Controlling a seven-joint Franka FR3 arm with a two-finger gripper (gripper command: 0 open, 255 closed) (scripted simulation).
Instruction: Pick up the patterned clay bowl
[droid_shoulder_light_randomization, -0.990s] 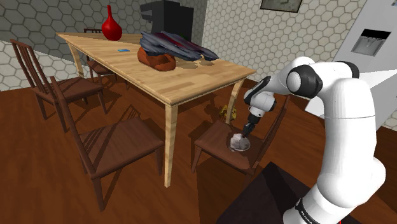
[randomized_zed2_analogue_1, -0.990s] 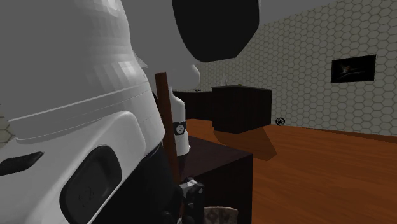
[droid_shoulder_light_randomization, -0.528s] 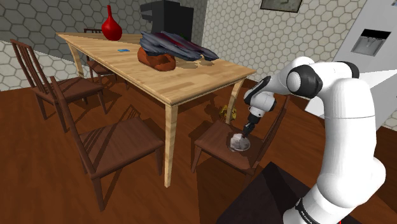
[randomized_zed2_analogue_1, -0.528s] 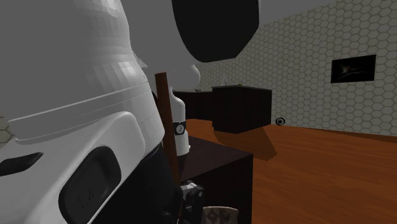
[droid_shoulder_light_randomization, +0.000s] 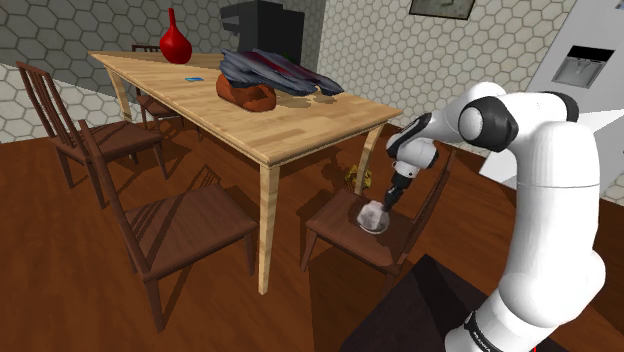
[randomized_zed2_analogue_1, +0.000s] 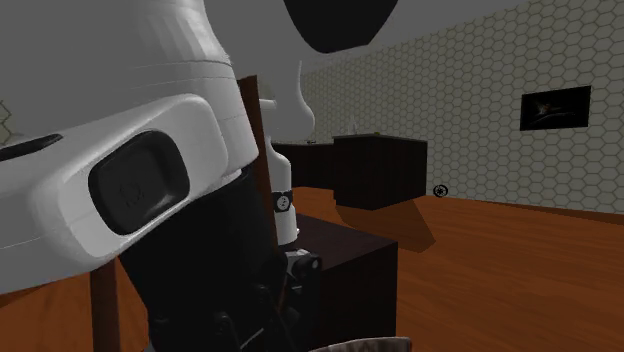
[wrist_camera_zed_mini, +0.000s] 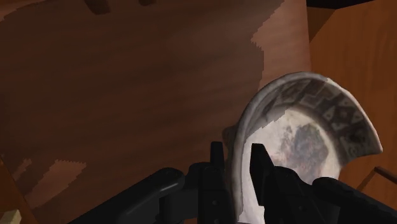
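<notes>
A white robot arm (droid_shoulder_light_randomization: 545, 190) with dark joints reaches down from the shoulder view's right toward a dark brown wooden chair (droid_shoulder_light_randomization: 345, 238). The chair stands by the near corner of a long light wooden table (droid_shoulder_light_randomization: 290, 130). The arm's all-black two-finger end effector (droid_shoulder_light_randomization: 392, 196) is clenched on the rim of a pale grey patterned bowl (droid_shoulder_light_randomization: 371, 214). The bowl is tilted over the chair's seat, close to the chair back. Whether its underside touches the seat cannot be told.

In the wrist view the end effector (wrist_camera_zed_mini: 237, 156) grasps the bowl (wrist_camera_zed_mini: 305, 127) by its edge. One black finger (wrist_camera_zed_mini: 257, 162) lies against the inside of the bowl and the other against the outside, with the thin wall pinched between them. A band of dark triangles and zigzags runs along the inner rim, and the bowl's middle is mottled grey. Behind it spreads the brown seat (wrist_camera_zed_mini: 127, 83), partly in shadow.

On the table stand a glossy red narrow-necked vase (droid_shoulder_light_randomization: 176, 40) at the far end, a brown rounded basket (droid_shoulder_light_randomization: 247, 96) under a dark grey-blue heap (droid_shoulder_light_randomization: 280, 72), and a small blue card (droid_shoulder_light_randomization: 193, 77). A nearer dark wooden side chair (droid_shoulder_light_randomization: 175, 225) and a farther dark wooden side chair (droid_shoulder_light_randomization: 85, 135) stand along the shoulder view's left, on a reddish-brown wooden floor (droid_shoulder_light_randomization: 60, 290).

In the second exterior view the arm's white shell (randomized_zed2_analogue_1: 120, 100) looms very close, and the bowl's rim (randomized_zed2_analogue_1: 365, 344) shows at the bottom edge. Beyond, a dark cabinet (randomized_zed2_analogue_1: 380, 170) stands on the floor, and a black-framed picture (randomized_zed2_analogue_1: 555, 107) hangs on a hexagon-tiled wall (randomized_zed2_analogue_1: 470, 80).
</notes>
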